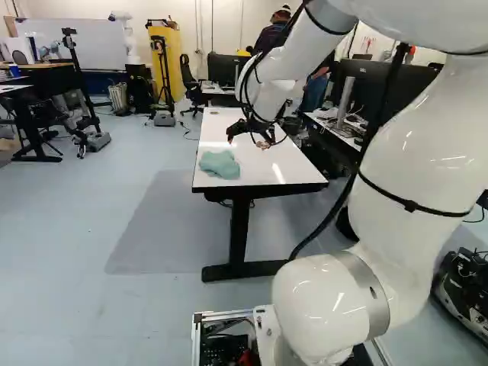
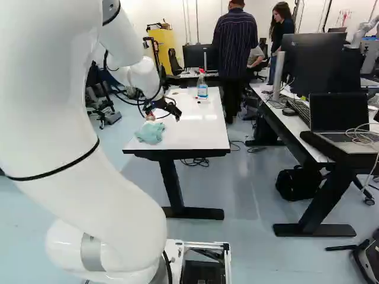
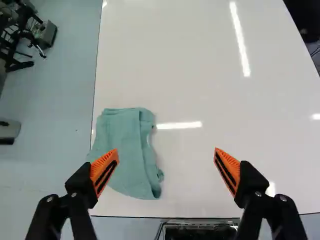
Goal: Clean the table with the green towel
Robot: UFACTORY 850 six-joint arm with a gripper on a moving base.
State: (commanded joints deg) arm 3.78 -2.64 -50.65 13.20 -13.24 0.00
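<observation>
On the white table [image 1: 263, 174] ahead of your base, the towel [image 3: 127, 155] lies bunched & partly folded, green, at the L edge nr the near end. Your claw [image 2: 164, 115] is wide open w/ nothing in its grip; its orange pads [image 3: 103, 169] stand well apart. In the wrist view you've got one finger over part of the towel, the other over bare tabletop; the first one is well above the cloth, not touching it. Most of the towel sits ahead of & under that finger. At the table's far end you've a spray bottle [image 2: 202, 90], upright, red/white top. To the R, a separate desk [image 2: 286, 122] w/ a laptop [image 2: 340, 118] & a big monitor [image 2: 323, 62]; blk bag [image 2: 299, 183] on the floor by it. Far back L, another robot [image 1: 128, 38] nr a whiteboard [image 1: 76, 46].
</observation>
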